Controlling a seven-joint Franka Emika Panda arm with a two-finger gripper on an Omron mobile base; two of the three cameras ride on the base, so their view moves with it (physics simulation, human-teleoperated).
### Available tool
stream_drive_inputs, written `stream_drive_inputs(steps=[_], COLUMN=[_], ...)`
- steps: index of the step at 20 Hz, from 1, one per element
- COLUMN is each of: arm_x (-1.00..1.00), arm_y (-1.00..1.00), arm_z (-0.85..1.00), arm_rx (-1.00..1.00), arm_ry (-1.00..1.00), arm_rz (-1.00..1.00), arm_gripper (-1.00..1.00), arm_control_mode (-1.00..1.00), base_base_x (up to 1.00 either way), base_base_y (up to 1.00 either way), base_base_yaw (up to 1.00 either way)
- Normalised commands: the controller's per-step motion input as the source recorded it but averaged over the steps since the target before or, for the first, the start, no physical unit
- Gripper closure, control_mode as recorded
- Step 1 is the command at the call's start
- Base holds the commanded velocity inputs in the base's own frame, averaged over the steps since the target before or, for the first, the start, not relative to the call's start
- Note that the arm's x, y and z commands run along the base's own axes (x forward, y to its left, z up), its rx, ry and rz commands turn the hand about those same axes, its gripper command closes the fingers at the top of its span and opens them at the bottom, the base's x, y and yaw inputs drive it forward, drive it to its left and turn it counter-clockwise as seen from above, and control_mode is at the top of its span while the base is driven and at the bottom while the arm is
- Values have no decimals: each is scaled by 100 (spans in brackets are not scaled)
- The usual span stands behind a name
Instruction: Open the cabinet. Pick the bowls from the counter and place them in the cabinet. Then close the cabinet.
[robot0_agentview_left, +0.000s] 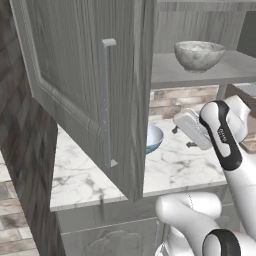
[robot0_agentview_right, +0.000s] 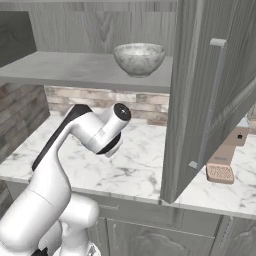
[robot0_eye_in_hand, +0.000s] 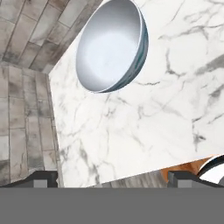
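Marble bench (robot0_eye_in_hand: 144, 127): blue bowl (robot0_eye_in_hand: 111, 46) awaits you below the open cabinet (robot0_agentview_left: 90, 75), stone bowl (robot0_agentview_left: 199, 55) already shelved; your gripper (robot0_eye_in_hand: 112, 178), jaws wide and empty, must next descend onto the blue rim.

grey wood-grain cabinet (robot0_agentview_left: 75, 75); speckled grey bowl (robot0_agentview_left: 199, 55); blue bowl (robot0_eye_in_hand: 111, 46), white inside; white-veined marble counter (robot0_eye_in_hand: 144, 122)

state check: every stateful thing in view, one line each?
cabinet: doors open, shelf exposed.
stone-like bowl: upright on the cabinet shelf.
light blue bowl: upright on the counter, not held.
gripper: open, empty, above the counter short of the blue bowl.
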Motion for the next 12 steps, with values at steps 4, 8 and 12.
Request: stream_drive_inputs(steps=[4, 8, 12], arm_x=[26, 10, 14], arm_y=[3, 0, 0], arm_z=[-10, -10, -13], arm_rx=[0, 0, 0], arm_ry=[-1, -9, -12], arm_rz=[6, 7, 7], arm_gripper=[-100, -100, -100], arm_control_mode=[-100, -100, -100], base_base_x=[0, 0, 0], base_base_y=[0, 0, 0], base_base_yaw=[0, 0, 0])
